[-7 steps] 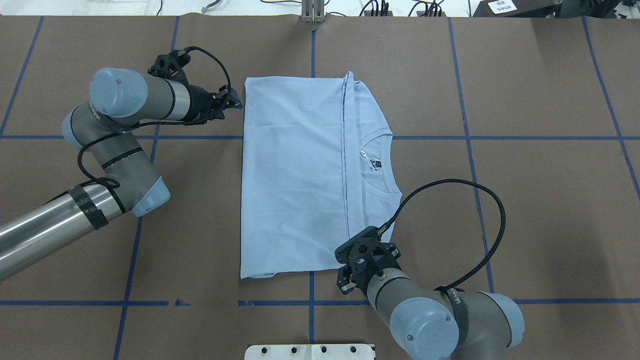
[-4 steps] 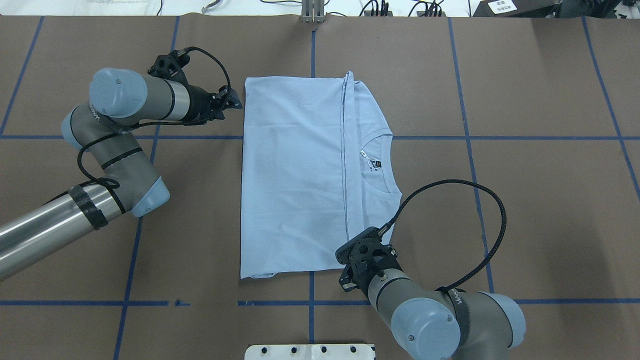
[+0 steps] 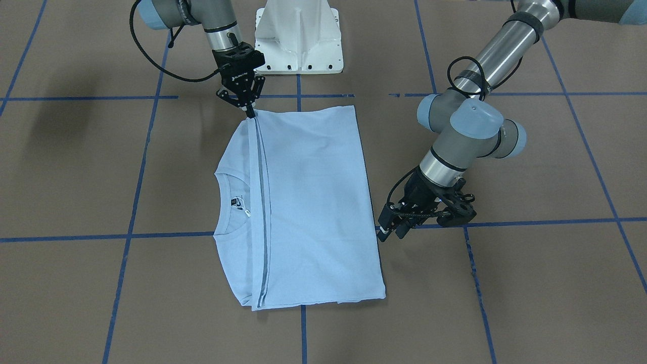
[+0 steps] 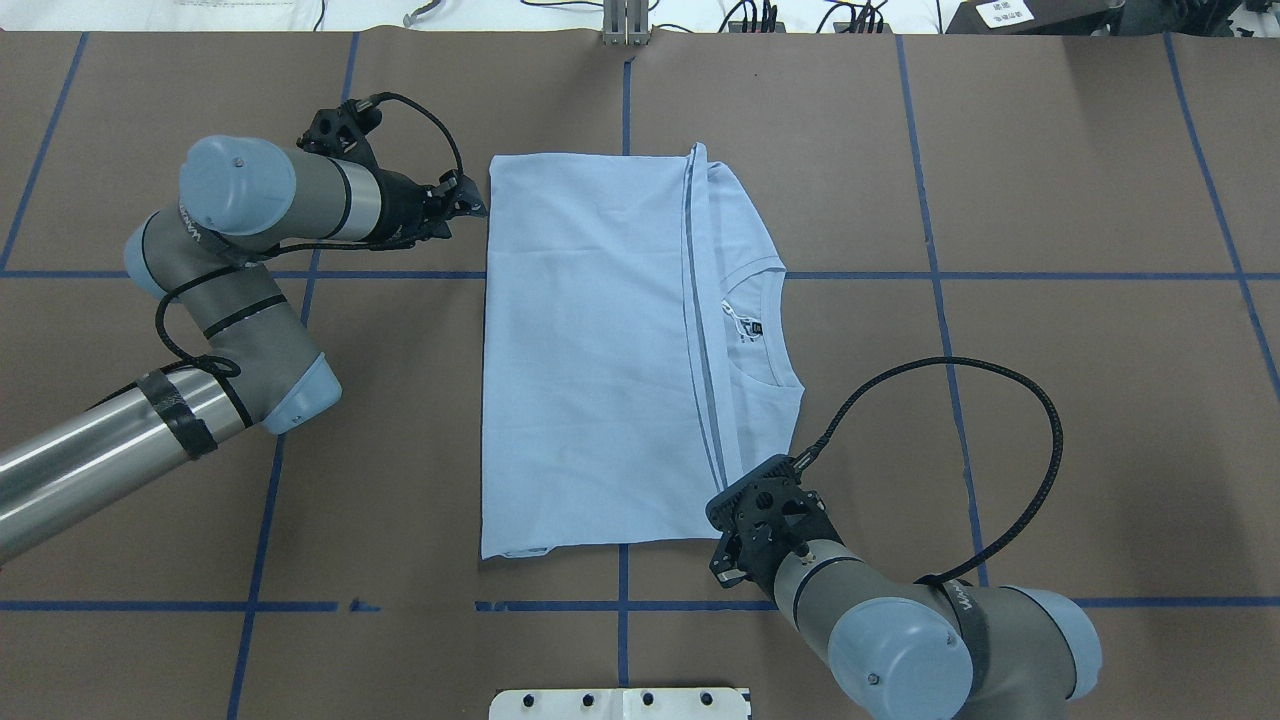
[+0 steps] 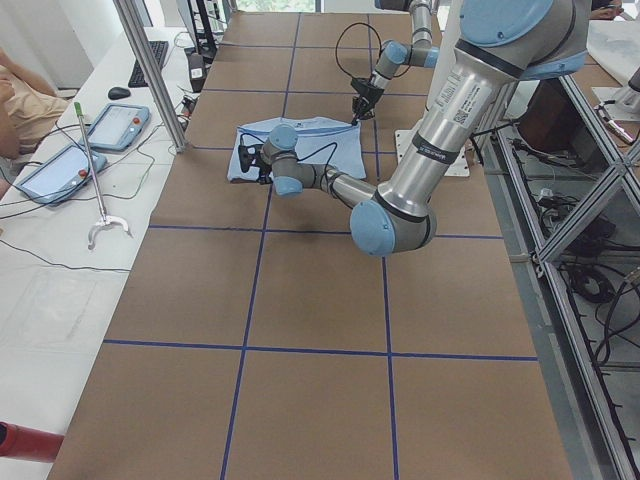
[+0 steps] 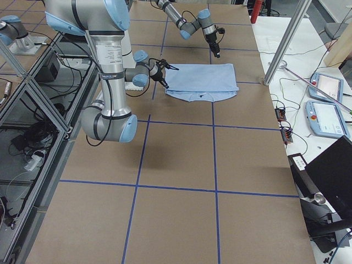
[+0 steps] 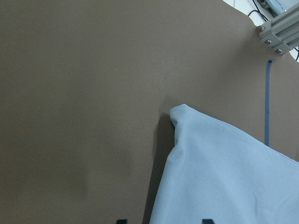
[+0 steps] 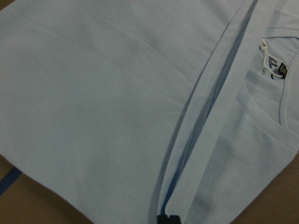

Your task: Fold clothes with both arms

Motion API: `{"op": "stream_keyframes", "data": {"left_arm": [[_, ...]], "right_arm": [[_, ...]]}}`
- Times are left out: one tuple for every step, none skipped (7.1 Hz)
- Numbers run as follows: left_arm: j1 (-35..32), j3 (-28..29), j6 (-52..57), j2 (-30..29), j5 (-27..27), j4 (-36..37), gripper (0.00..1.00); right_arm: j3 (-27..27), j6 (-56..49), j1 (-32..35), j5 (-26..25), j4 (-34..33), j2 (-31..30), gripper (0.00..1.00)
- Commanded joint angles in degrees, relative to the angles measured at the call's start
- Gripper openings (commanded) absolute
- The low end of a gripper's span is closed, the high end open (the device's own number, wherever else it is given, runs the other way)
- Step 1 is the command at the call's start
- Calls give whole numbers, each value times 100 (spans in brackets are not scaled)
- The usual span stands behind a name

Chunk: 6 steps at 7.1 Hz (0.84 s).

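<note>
1 light blue T-shirt, 2 arms, 2 grippers.

The T-shirt lies flat on the brown table and is folded once. Its hem is doubled back over the chest and stops just short of the collar. There is 1 dark neck label, with a white tag beside it. The folded shirt's long axis runs straight away from the robot. The collar opens toward the robot's right, and the fold edge sits on its left.

Right gripper: sits at the hem's end nearest the robot.
- Its fingertips are pressed together, pinching the hem edge.
- In the wrist view the hem seam runs up and away from the tips, with the label and tag off to the upper right of it.
- The rest of the shirt stretches ahead of this gripper.

Left gripper: sits just beside the fold edge's far corner, on the side opposite the collar.
- Its fingers are spread and hold nothing.
- In the wrist view the fold edge passes between the two tips and the corner lies ahead of them.
- Can't tell whether the tips touch the cloth or the table.

Relative to each other, the grippers are at diagonally opposite ends of the shirt.
</note>
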Motion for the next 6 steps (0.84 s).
{"op": "stream_keyframes", "data": {"left_arm": [[1, -9, -67, -9, 8, 0, 63], [1, -9, -120, -44, 16, 0, 63], [1, -9, -121, -44, 16, 0, 63], [9, -9, -121, -44, 16, 0, 63], [1, -9, -121, -53, 16, 0, 63], [1, -9, -121, -53, 16, 0, 63]], "right_arm": [[-3, 104, -3, -6, 12, -114, 17], [15, 104, 6, 12, 20, -193, 26], [32, 104, 6, 20, 29, -289, 49], [59, 104, 15, 21, 47, -325, 56], [146, 104, 15, 21, 47, -447, 61], [303, 104, 23, 21, 47, -500, 62]]}}
